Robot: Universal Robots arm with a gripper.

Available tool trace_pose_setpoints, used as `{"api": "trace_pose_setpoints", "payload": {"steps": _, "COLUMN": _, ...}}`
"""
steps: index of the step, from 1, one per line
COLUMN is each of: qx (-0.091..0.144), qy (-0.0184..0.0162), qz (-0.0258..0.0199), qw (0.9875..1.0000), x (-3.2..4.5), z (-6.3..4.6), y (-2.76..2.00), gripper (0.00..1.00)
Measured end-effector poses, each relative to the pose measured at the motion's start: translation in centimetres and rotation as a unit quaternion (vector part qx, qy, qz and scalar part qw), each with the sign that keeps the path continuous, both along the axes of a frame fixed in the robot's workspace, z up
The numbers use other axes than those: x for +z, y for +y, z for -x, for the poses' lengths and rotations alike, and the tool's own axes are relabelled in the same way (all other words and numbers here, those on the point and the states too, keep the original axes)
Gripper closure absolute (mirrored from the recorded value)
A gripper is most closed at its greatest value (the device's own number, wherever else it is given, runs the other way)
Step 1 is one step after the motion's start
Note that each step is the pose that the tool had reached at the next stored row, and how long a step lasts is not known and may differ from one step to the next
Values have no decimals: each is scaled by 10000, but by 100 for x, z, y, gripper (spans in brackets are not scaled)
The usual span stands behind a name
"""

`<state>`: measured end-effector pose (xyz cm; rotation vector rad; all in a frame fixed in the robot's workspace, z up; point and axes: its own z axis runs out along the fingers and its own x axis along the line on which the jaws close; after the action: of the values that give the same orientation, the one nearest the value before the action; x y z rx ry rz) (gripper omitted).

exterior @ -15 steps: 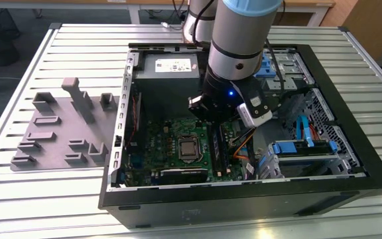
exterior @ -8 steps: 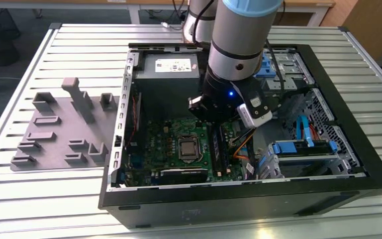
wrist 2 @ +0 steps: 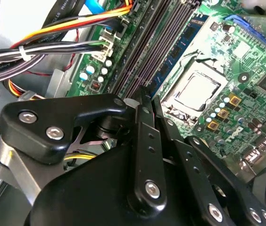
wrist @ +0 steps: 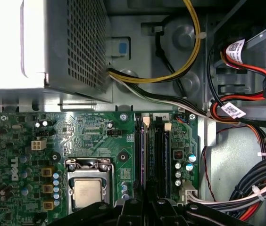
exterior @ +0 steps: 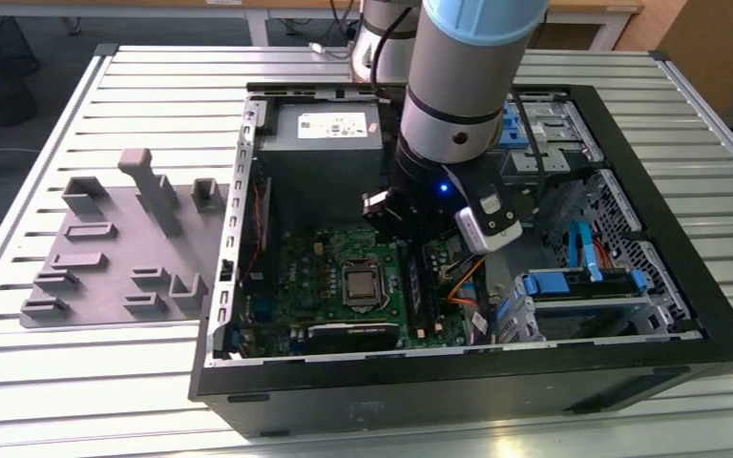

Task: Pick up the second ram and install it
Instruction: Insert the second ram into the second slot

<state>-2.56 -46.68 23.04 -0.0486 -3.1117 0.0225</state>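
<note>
White label (exterior: 335, 125) on power supply top, exterior view: dark print, unreadable. White logo lettering (wrist: 14, 168) on green motherboard edge, first wrist view: legible, set sideways. White tags (wrist: 236, 48) and (wrist: 233, 111) on red-black cable bundle, first wrist view: code-like marks, unreadable. Fine white silkscreen (wrist 2: 240, 50) on motherboard, second wrist view: unreadable.

The second ram (wrist 2: 188, 34), blue with dark chips, stands on edge among the motherboard's slots (wrist 2: 147, 52).
</note>
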Motion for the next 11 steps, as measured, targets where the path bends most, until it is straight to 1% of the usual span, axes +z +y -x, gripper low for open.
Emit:
{"api": "trace_pose_setpoints", "payload": {"steps": 4, "qx": 1, "qy": 0, "qz": -2, "qw": 10000, "x": -2, "z": -1, "y": 0, "gripper": 86}}
{"api": "trace_pose_setpoints", "payload": {"steps": 8, "qx": -3, "qy": 0, "qz": -7, "qw": 10000, "x": -28, "z": -7, "y": -33, "gripper": 86}}
{"api": "trace_pose_setpoints", "payload": {"steps": 11, "qx": -9, "qy": 0, "qz": -9, "qw": 10000, "x": -66, "z": -7, "y": -50, "gripper": 86}}
